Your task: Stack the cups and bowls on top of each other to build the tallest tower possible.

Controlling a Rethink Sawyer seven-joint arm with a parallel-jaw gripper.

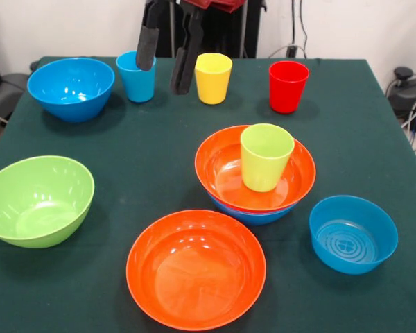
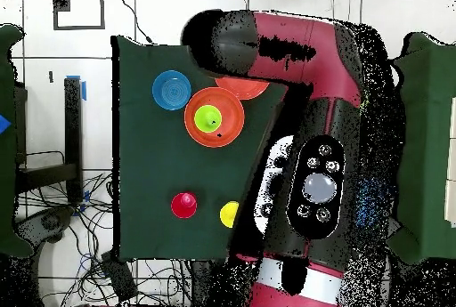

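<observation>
Nearest the camera lay a wide glossy orange plastic bowl, unstacked. High above the table's near side the gripper hung empty with black fingers parted, not yet over the small blue plastic cup. Outward, the tower stood mid-table: lime green cup in an orange bowl on a blue one. Judging by this, the blue cup's pickup seemed still ahead; next, move over it, descend and close.
</observation>
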